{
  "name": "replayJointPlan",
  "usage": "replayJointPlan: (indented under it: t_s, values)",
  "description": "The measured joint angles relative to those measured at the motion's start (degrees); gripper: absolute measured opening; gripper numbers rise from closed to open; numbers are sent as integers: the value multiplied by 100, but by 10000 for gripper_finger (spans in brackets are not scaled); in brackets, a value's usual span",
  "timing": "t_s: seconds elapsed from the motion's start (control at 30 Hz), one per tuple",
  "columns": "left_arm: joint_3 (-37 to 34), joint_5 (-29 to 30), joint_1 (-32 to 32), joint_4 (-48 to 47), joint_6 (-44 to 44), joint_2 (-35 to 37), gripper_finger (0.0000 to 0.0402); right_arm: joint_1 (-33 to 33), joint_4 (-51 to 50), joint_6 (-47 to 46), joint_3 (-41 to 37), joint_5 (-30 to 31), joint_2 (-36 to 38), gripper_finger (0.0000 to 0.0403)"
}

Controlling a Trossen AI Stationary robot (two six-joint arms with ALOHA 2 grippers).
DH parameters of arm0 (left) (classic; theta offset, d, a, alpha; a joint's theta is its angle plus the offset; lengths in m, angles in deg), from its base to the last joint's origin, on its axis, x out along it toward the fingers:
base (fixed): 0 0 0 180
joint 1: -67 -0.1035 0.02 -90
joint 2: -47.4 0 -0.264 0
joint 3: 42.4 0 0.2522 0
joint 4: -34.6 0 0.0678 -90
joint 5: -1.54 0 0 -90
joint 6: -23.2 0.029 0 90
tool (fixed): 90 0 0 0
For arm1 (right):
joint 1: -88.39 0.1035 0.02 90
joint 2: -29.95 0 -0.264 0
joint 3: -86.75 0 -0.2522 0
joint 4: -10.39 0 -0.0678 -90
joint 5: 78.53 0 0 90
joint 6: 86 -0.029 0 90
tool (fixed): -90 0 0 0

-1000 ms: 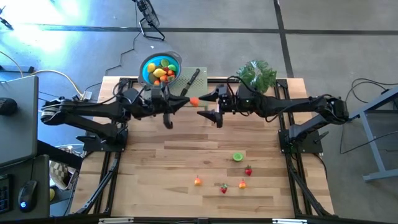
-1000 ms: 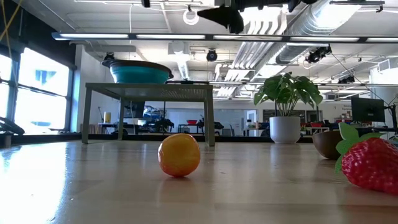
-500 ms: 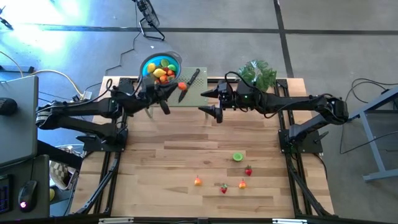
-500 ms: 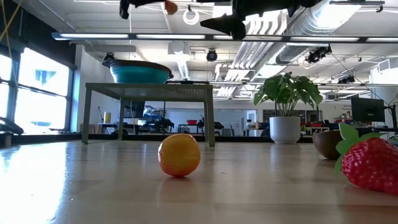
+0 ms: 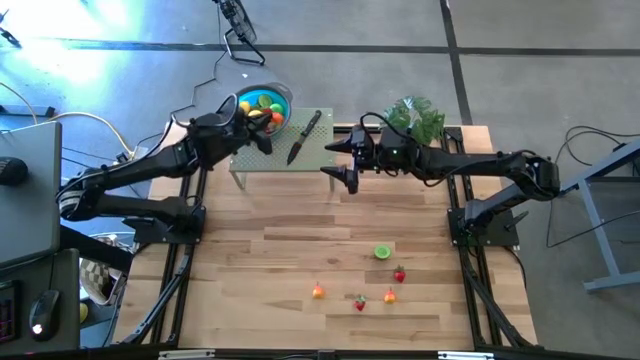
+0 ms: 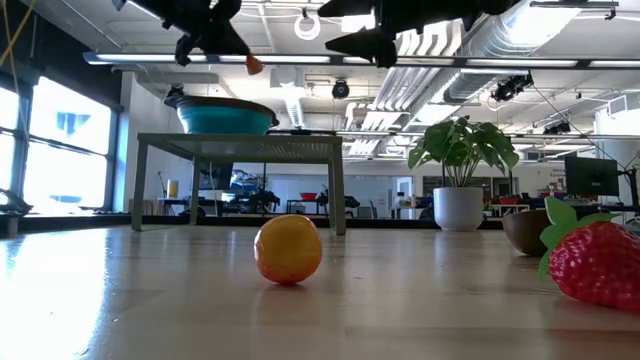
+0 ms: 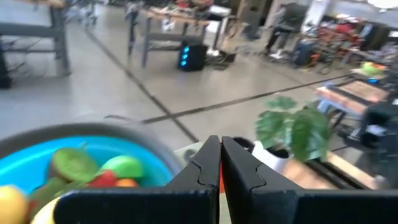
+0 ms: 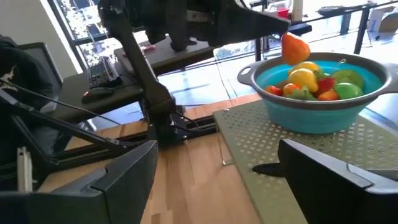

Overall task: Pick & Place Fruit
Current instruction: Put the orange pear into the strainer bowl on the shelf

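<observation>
L gripper (image 8: 283, 28) clamps an orange fruit piece (image 8: 294, 47) directly above the blue bowl (image 8: 314, 118), which holds more fruit on the raised stand (image 5: 320, 152). R gripper (image 5: 340, 163) hovers over the stand w/ fingers spread wide, empty. Five fruit pieces (image 5: 381, 252) lie on the table (image 5: 270, 260).

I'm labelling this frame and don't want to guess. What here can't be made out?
- The orange fruit piece in the left end effector: the left wrist view shows only a sliver between the shut fingers.
- The blue bowl: its contents are hidden by its wall in the low view.
- The small fruit on the table: too small in the high view to name.
</observation>
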Motion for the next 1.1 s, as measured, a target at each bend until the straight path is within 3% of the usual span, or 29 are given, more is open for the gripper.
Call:
replayJointPlan:
  t_s: [0.37, 0.8, 1.1]
  values:
    - [0, 38, -837, -695, -224, 0, 0, -569, 201, -3, -2, 769, 0, 325]
    - [0, 34, -1881, -1115, -354, -101, 0, -888, 195, -214, -2, 1057, 0, 325]
    - [2, -328, -2291, -728, -343, -504, 0, -886, 195, -216, -2, 1196, 0, 325]
